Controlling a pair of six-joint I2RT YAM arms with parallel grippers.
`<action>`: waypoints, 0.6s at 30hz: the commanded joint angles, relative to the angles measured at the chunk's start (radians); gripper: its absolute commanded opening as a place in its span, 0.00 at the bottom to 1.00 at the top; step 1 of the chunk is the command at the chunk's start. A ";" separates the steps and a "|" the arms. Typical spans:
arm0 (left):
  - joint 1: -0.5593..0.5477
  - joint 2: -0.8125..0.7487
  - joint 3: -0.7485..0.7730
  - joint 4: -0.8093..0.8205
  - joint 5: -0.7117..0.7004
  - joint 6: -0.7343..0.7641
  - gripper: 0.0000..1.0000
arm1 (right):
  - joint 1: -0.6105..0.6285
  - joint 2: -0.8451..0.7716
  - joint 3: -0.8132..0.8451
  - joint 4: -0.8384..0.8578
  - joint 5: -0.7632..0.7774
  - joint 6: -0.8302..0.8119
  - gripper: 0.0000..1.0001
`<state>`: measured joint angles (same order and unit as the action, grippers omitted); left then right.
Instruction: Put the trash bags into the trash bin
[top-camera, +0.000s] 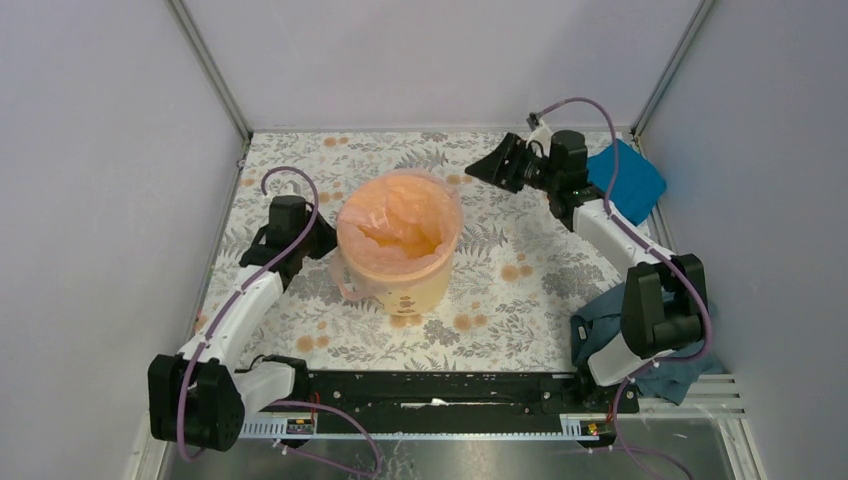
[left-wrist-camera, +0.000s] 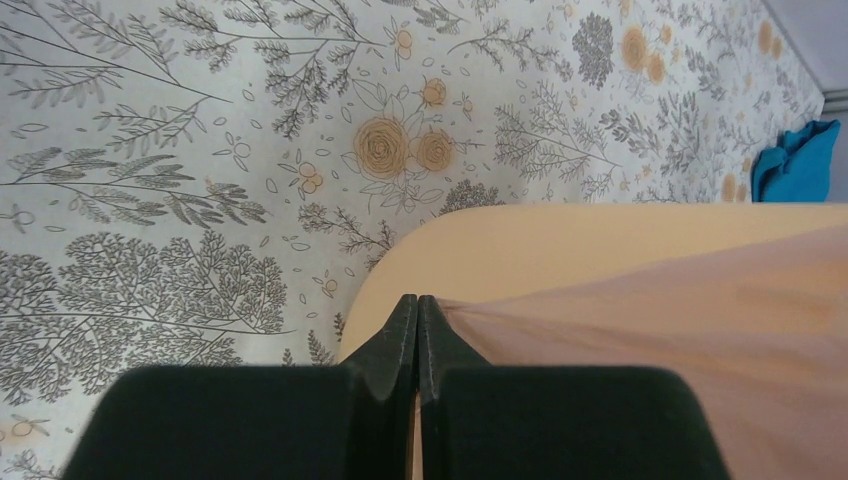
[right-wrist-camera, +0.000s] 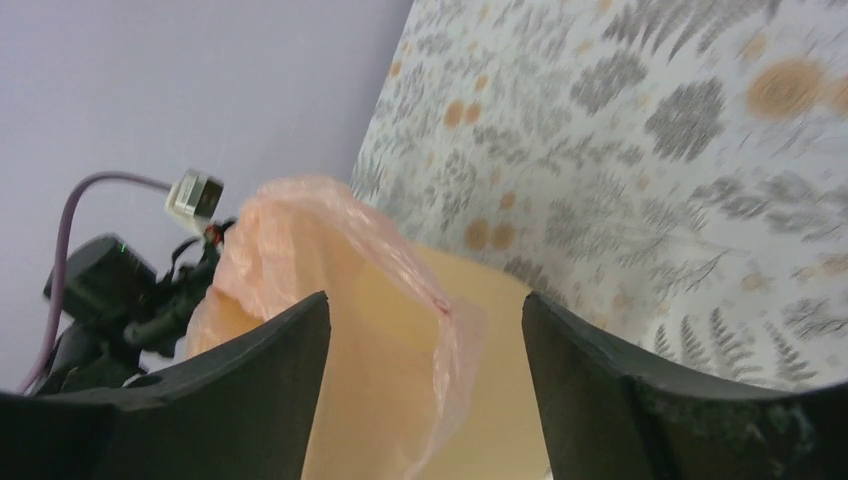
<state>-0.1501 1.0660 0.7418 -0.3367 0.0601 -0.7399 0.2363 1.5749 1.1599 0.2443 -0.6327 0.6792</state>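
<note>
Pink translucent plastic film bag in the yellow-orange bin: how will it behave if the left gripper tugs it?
Probably floppy: the thin pink translucent film bag lies wrinkled, draped over the rim of the round yellow-orange plastic bin. Likely very light and stretchy: film runs taut from the shut left gripper pinching it. A hard tug might drag the bin.

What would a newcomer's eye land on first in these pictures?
First the yellow-orange trash bin at the middle of the flowered table, with the pale pink trash bag stuffed inside and spilling over its rim. Next the left hand, shut on the bag's edge beside the bin, while the right hand hangs open beyond it. A bright blue cloth lies in the far right corner.
</note>
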 joint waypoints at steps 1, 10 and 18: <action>0.001 0.064 0.039 0.028 0.064 0.017 0.00 | 0.018 0.042 -0.096 0.166 -0.154 0.114 0.80; 0.001 0.069 0.030 0.030 0.063 0.012 0.00 | 0.067 0.201 -0.086 0.367 -0.179 0.257 0.70; 0.000 0.118 -0.020 0.066 0.067 -0.009 0.00 | 0.090 0.203 -0.159 0.442 -0.111 0.305 0.12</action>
<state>-0.1497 1.1534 0.7525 -0.3019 0.1211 -0.7422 0.3233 1.8042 1.0351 0.6003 -0.7773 0.9607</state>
